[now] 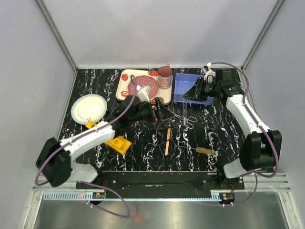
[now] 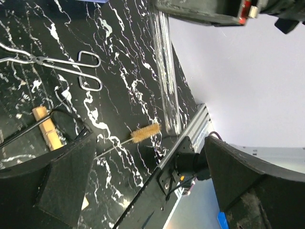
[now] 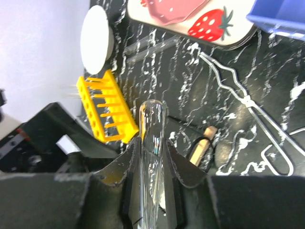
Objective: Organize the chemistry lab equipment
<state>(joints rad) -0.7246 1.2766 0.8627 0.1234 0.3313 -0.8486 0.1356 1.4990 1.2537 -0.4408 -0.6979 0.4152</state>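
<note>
Currently: right hand (image 3: 151, 157) clamped on glass tube (image 3: 152, 124), tube lengthwise out of the grip; yellow rack (image 1: 119, 144) well to its left, nearer left hand (image 1: 160, 113), which is spread apart.

Open tabletop (image 1: 202, 136) between tongs (image 1: 187, 119) and brush (image 1: 207, 151) (left arm (image 1: 107, 130) across centre)

My fingers (image 3: 180, 172) are black, the tube (image 3: 151, 143) clear, the rack (image 3: 107, 112) yellow, the table (image 1: 214, 133) black veined white, the bin (image 1: 182, 82) blue.
</note>
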